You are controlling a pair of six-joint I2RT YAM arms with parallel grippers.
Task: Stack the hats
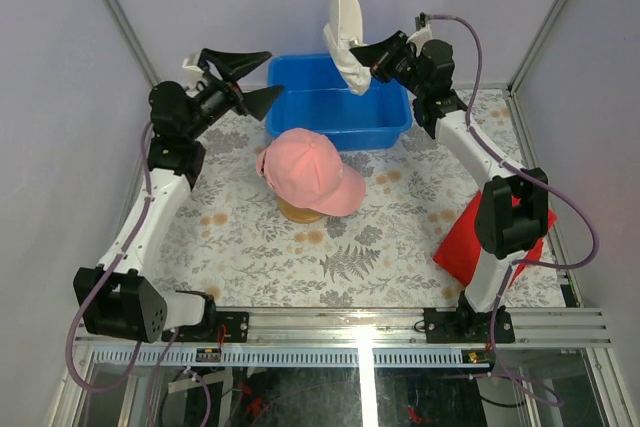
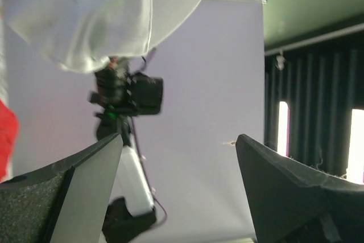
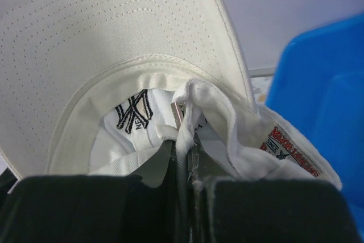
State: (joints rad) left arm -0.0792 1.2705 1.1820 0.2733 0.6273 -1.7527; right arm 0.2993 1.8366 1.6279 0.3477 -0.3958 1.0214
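1. Left gripper (image 1: 272, 73), upper left: jaws wide apart and empty, moving in to take hold of the white hat.
2. Pink hat (image 1: 308, 169), centre: seated on a wooden dome (image 1: 298, 212), probably as the stack's base. Its brim points lower right and its long axis follows that diagonal.
3. White hat (image 1: 345, 32), top centre above the blue bin (image 1: 385, 127): pinched at its rear band by the closed right gripper (image 1: 372, 59). The brim points up and the long axis is near vertical.

The counter (image 1: 400, 237) wears a pale covering printed with ferns and orange blossoms. Toward its far side sits a blue rectangular plastic bin (image 1: 370, 132). Just in front of the bin, near the middle, a round tan wooden dome (image 1: 300, 213) rests on the print, mostly hidden under a pink fabric baseball cap (image 1: 310, 169). A flat red cloth (image 1: 458, 245) lies at the right edge, well apart from the dome.
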